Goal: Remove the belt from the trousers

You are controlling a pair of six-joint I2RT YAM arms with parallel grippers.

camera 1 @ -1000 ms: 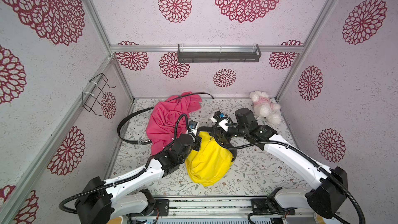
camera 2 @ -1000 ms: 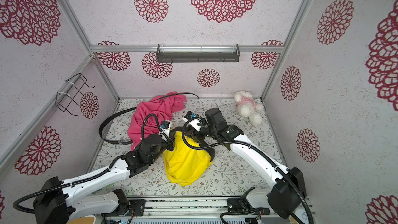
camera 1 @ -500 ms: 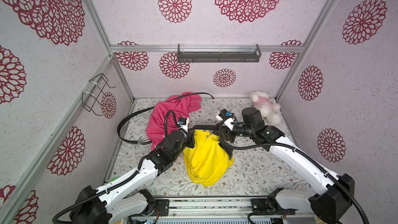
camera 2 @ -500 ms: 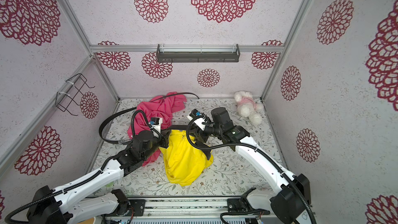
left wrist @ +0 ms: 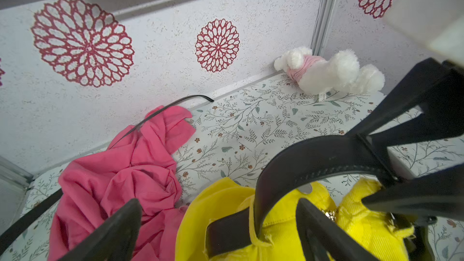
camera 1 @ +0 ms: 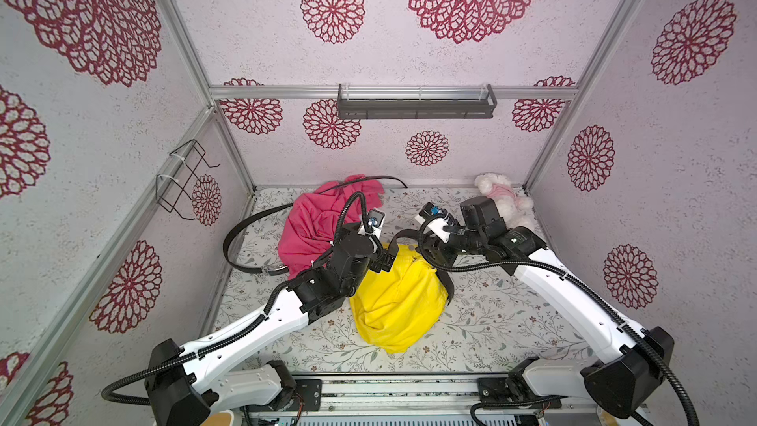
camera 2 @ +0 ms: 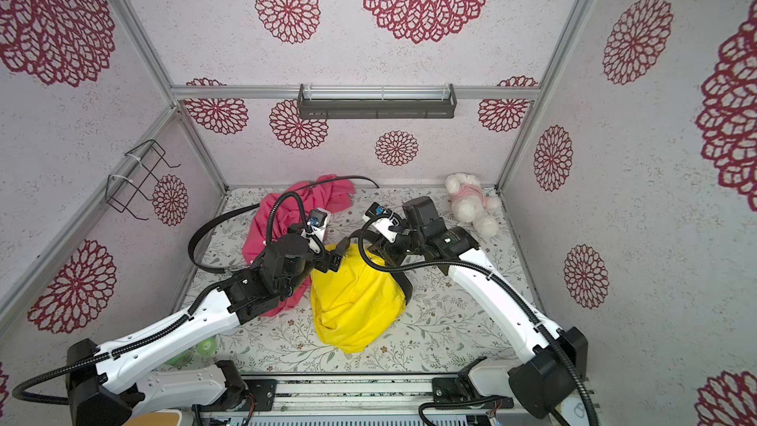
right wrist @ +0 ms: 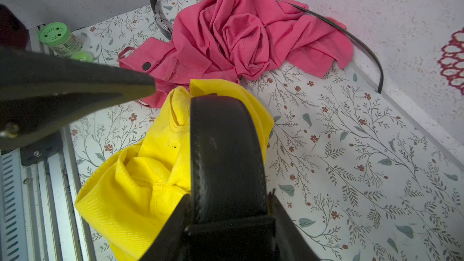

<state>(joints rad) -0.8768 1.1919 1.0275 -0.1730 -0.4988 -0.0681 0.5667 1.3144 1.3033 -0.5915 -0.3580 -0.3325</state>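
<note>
In both top views the right pincer [camera 1: 428, 249] [camera 2: 381, 249] clamps the belt [camera 1: 403, 234] [camera 2: 347, 240] just past the far edge of the yellow trousers [camera 1: 397, 301] [camera 2: 352, 305], crumpled mid-tabletop [camera 1: 512, 321]. The left pincer [camera 1: 383, 262] [camera 2: 332, 260] waits at their far left corner holding nothing, so a pull now would likely drag the unpinned trousers along. The belt arches up off that far edge and curves on round the trousers' right side, so its length bends rather than points. In the left wrist view the left pincer [left wrist: 217, 202] stands wide astride belt [left wrist: 313, 159] and cloth. There the belt threads a yellow loop [left wrist: 251, 222] on the trousers, where it could bind, then rises sideways to the right pincer [left wrist: 361, 166]. In the right wrist view the right pincer [right wrist: 229, 209] seems to nip the belt [right wrist: 226, 151] across its width, a hold that might slip; the belt runs straight away, down onto the trousers [right wrist: 130, 192].
</note>
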